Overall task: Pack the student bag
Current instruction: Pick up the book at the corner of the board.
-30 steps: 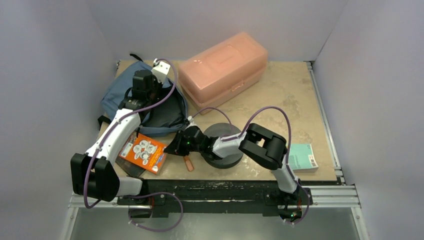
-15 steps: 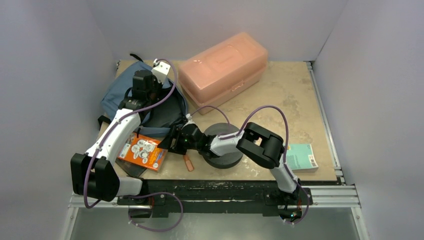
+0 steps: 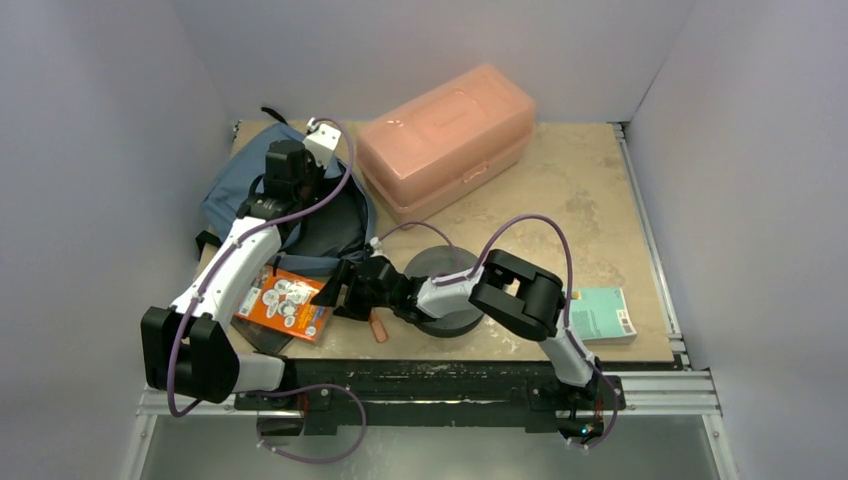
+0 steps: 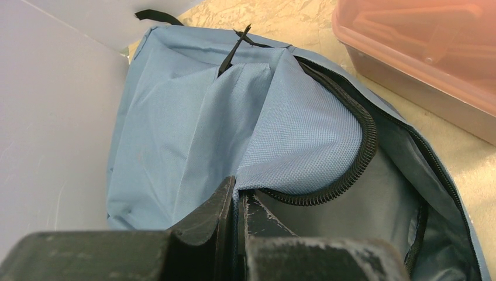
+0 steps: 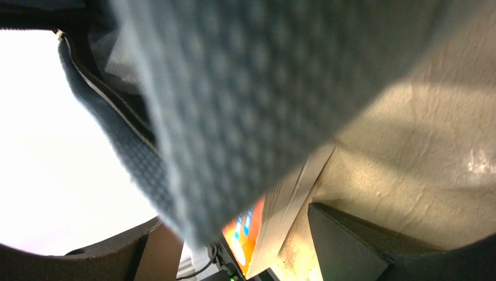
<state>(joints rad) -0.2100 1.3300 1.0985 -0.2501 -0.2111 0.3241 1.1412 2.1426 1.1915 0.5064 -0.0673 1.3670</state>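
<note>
The soft slate-blue fabric student bag lies at the far left corner of the beige table, just beside the rigid salmon-pink plastic box. The left gripper is pinched together on the bag's zipper edge. The right gripper, jaws apart, hangs just in front of the bag, over the flat orange book.

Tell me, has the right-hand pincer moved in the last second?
Yes. The right pincer has slid leftward, farther from the pink box, and now reaches the right edge of the orange book.
</note>
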